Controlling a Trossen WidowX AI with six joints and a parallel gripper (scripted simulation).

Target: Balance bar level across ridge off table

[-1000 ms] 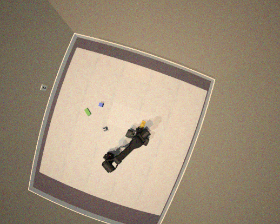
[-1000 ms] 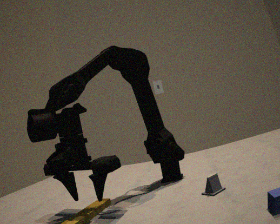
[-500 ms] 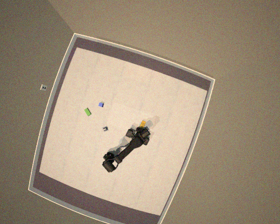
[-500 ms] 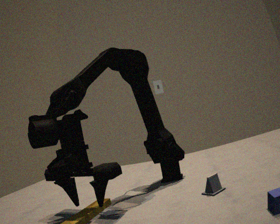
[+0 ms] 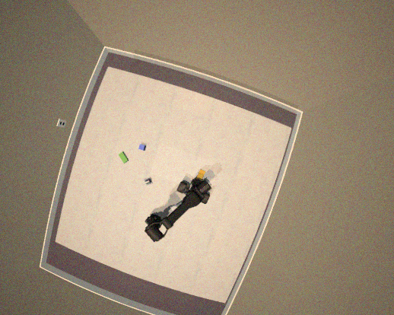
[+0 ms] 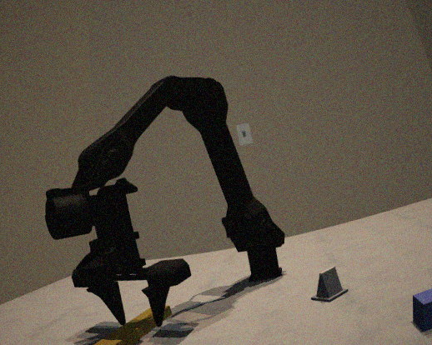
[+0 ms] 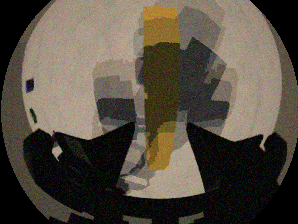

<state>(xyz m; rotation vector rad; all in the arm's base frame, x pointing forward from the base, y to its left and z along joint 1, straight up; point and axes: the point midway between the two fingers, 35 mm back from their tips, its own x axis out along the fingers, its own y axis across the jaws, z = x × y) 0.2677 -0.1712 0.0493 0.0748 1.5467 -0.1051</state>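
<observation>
The orange-yellow bar (image 5: pixel 201 174) (image 6: pixel 129 330) (image 7: pixel 161 75) lies on the table, partly in the arm's shadow. In the wrist view it runs lengthwise between the two fingers. My gripper (image 6: pixel 141 324) (image 7: pixel 160 125) points down and is open. Its fingertips stand on either side of the bar, low over the table, with a gap showing on both sides in the wrist view. The grey ridge (image 5: pixel 148 181) (image 6: pixel 330 284), a small wedge on a thin base plate, stands upright on the table with nothing on it. In the top view the arm hides part of the bar and the fingertips.
A blue block (image 5: pixel 142 147) (image 6: pixel 429 309) (image 7: pixel 30 85) stands on the table beyond the ridge from the arm. A green block (image 5: pixel 123 157) (image 7: pixel 33 115) lies near it, at the right edge in the exterior view. The arm's base stands behind the gripper.
</observation>
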